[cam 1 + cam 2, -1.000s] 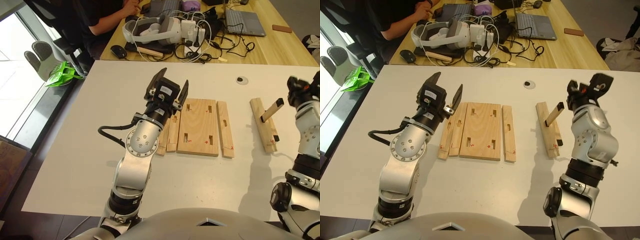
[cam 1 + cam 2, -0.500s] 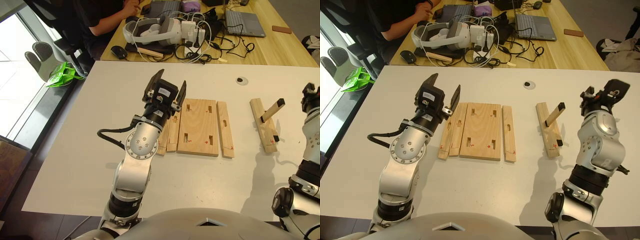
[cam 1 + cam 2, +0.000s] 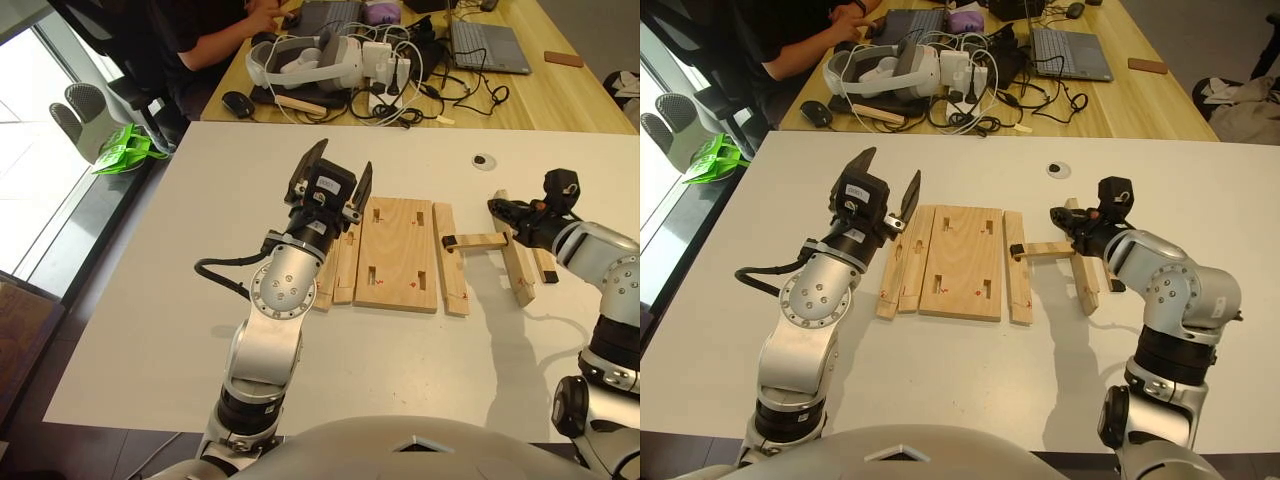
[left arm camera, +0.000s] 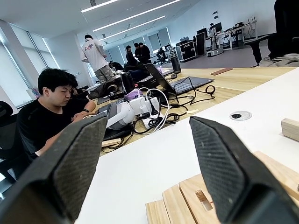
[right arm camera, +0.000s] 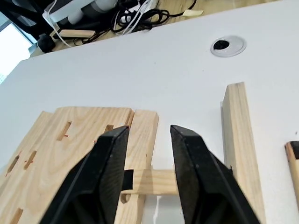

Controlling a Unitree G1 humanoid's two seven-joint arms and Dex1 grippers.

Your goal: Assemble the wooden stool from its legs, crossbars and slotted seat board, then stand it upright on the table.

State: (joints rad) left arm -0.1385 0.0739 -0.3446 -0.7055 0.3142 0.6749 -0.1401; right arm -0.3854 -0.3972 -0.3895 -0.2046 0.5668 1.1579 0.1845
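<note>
Assembly is only being begun: one crossbar (image 3: 475,241) is being seen apparently joined to a leg (image 3: 518,268) right of the flat seat board (image 3: 397,254), while loose strips (image 3: 335,280) are being left beside the board. The right gripper (image 5: 149,133) is being held narrowly parted over that crossbar, clasping nothing. The left gripper (image 3: 338,165) is being held wide above the left strips. A headset (image 3: 300,58) is being kept on the far desk, well apart.

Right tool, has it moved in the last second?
Yes: the right tool swung left toward the seat board, now over the crossbar.
</note>
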